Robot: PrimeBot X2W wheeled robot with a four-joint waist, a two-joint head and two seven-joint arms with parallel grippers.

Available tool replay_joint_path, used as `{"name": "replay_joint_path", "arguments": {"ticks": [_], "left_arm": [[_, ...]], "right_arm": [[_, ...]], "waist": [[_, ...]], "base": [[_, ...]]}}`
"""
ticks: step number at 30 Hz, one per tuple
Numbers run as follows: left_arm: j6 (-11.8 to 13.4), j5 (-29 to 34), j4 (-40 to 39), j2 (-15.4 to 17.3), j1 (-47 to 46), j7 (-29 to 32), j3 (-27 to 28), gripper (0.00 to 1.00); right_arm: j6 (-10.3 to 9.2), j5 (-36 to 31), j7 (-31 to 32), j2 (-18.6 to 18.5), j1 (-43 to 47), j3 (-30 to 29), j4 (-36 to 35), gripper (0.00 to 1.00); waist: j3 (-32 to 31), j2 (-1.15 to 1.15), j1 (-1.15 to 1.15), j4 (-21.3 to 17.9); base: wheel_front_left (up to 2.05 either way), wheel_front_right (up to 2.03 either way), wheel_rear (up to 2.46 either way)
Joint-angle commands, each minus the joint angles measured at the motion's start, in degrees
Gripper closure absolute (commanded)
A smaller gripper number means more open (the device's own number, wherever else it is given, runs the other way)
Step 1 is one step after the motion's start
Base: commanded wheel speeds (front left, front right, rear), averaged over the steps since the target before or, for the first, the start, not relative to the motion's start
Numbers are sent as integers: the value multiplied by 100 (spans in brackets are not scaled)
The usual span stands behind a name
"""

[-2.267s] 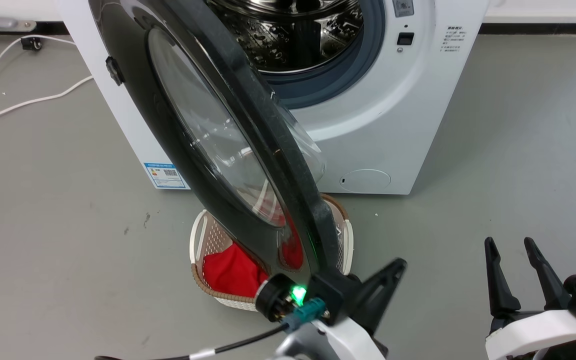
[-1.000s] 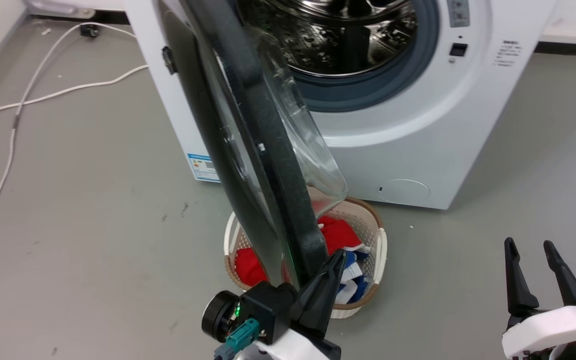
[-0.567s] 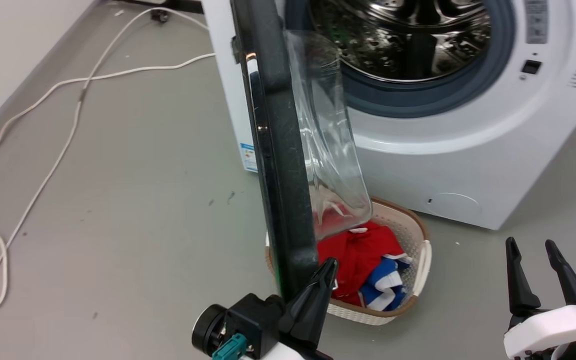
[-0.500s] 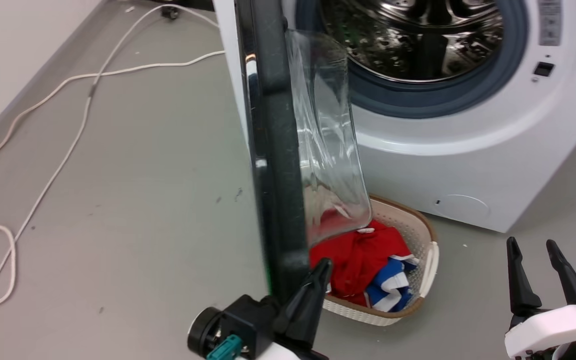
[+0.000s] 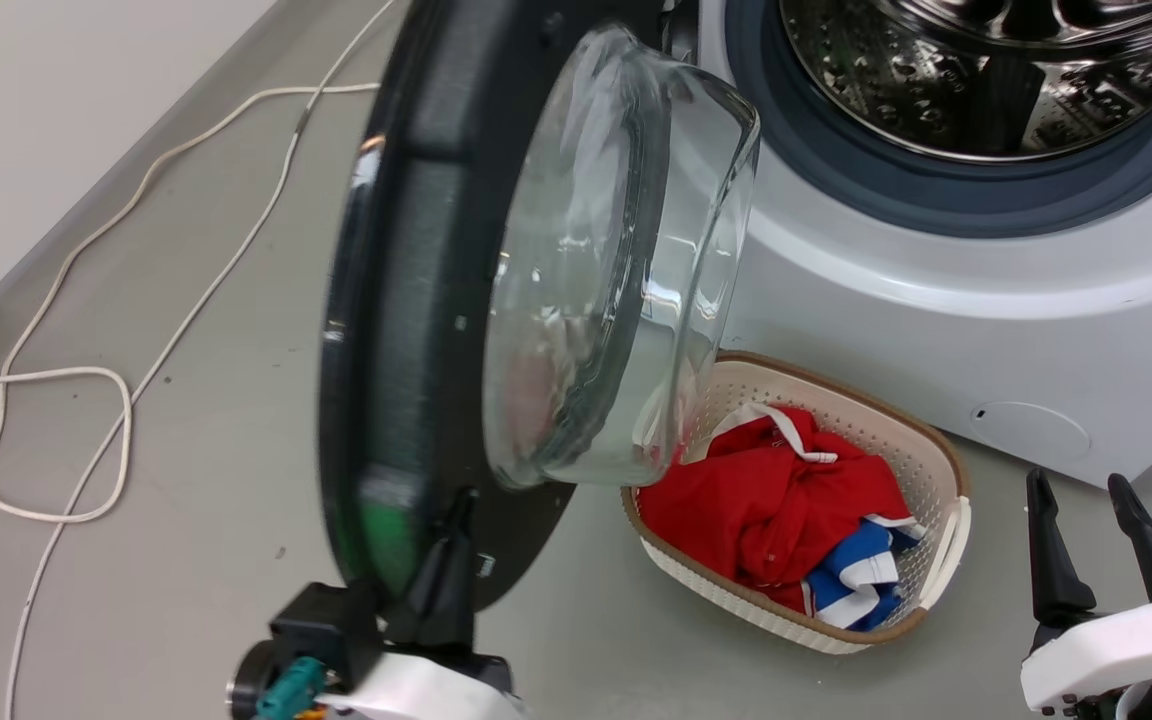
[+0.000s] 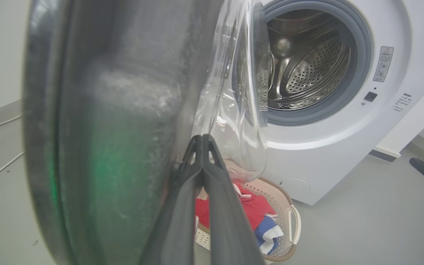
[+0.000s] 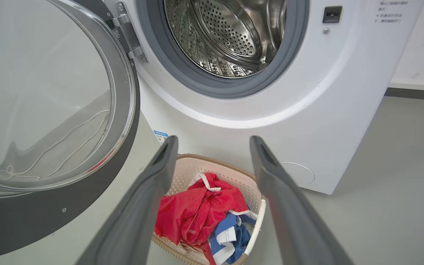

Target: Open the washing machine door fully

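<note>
While washing machine door (image 5: pixel 406 300) stands wide open, left end effector (image 6: pixel 201 141) pinched together against inner rim; right end effector (image 7: pixel 212 139) spread apart.

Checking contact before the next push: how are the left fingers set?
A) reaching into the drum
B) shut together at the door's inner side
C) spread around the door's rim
B: the left fingers meet tip to tip beside the black inner side of the door, gripping nothing.

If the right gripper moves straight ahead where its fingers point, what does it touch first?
Probably the washing machine, on its white front below the drum: the right gripper aims just over the basket. Depth is unclear.
</note>
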Motion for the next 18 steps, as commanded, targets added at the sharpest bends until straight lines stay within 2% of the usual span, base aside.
{"name": "replay_joint_path", "arguments": {"ticks": [1, 10, 18], "left_arm": [[53, -12, 55, 79, 36, -25, 81, 100], [22, -336, 424, 418, -190, -359, 925, 100], [-170, -738, 914, 608, -466, -583, 1601, 100]], "right_arm": [[1, -46, 3, -10, -43, -2, -33, 0], [1, -106, 178, -140, -169, 32, -134, 0], [1, -138, 294, -266, -240, -36, -277, 0]], "waist": [[54, 0, 0, 50], [303, 0, 0, 35], [626, 0, 0, -119]], "base": [[0, 0, 0], [0, 0, 0], [0, 0, 0]]}}
